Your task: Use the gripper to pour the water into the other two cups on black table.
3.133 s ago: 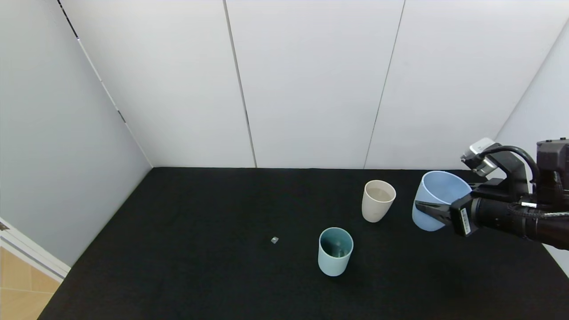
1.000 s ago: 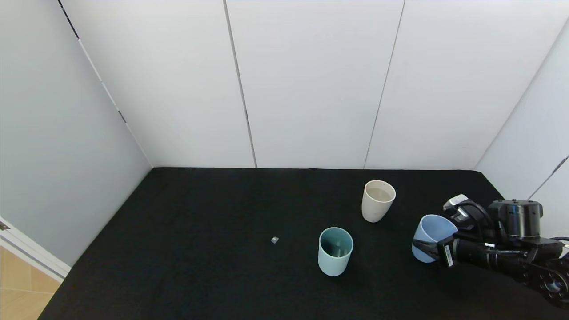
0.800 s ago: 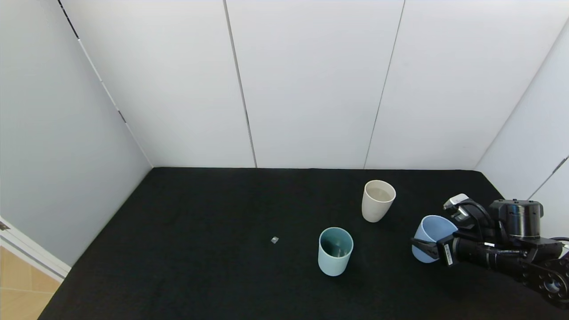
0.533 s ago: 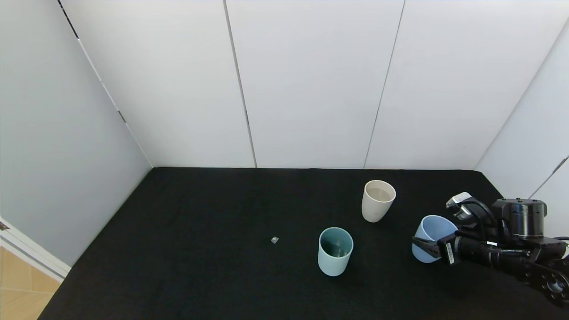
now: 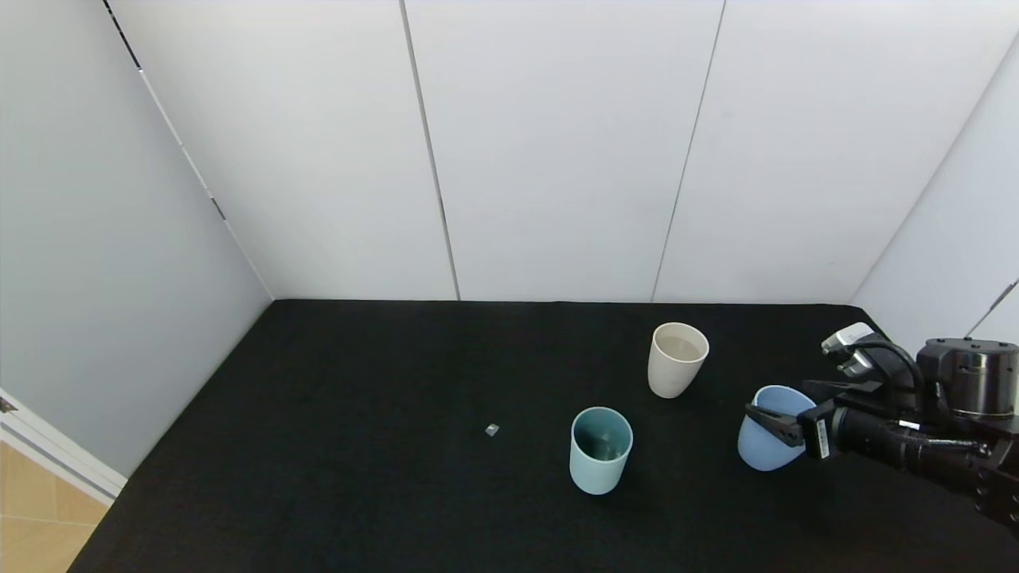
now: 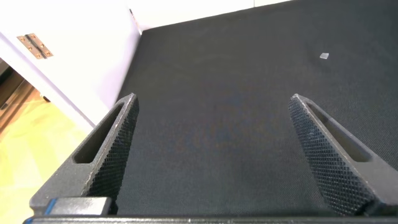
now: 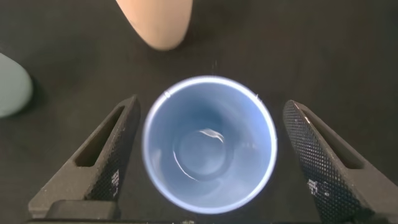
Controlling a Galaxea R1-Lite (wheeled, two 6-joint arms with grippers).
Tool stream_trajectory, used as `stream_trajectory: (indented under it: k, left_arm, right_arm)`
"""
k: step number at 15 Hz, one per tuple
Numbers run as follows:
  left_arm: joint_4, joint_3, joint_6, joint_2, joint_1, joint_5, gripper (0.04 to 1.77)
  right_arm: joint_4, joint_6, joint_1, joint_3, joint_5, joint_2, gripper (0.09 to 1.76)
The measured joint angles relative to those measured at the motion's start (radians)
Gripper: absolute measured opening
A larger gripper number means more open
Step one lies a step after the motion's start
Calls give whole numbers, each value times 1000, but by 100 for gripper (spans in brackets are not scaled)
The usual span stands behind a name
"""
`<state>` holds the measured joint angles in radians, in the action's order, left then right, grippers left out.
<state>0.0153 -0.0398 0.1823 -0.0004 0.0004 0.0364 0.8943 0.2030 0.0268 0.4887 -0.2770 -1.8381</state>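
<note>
Pouring looks finished, judging by how things stand: the light blue cup [image 5: 766, 430] sits upright on the black bench [image 5: 358, 477] at its right side, and the right wrist view shows only a faint wet sheen [image 7: 211, 134] left at its bottom. Whether the cream-beige cup [image 5: 677, 360] and the teal cup [image 5: 600, 450] hold water [image 5: 681, 347] is hard to tell; the beige one shows a pale level inside, the teal one a darker interior with a slight glint. What remains seems to be drawing the arm clear.

The right gripper [image 5: 776, 420] is spread wide around the blue cup, one finger [image 7: 106, 155] on each side with a gap between finger and rim, so it no longer grips. The beige cup stands just beyond the blue cup, farther from the robot and a little left; the teal cup stands well to the left of the gripper, nearer the robot.

The left gripper [image 6: 214, 158] hangs wide and empty over bare bench, with a small grey speck [image 6: 324, 56] ahead of it.
</note>
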Motion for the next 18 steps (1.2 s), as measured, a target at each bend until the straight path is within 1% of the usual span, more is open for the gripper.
stream_trajectory:
  k: [5,10,15,18]
  left_arm:
    - [0,0,0,0,0,0,172]
    - [0,0,0,0,0,0,172]
    - [0,0,0,0,0,0,172]
    - [0,0,0,0,0,0,172]
  right_arm:
    - [-62,-25,7,-4,3,129,168]
    - [-204,-42,11,-25,10,304,169]
    - [-453,-85,12,-53,84,558,170]
    - [-602,-89,12,-79,100,735,170]
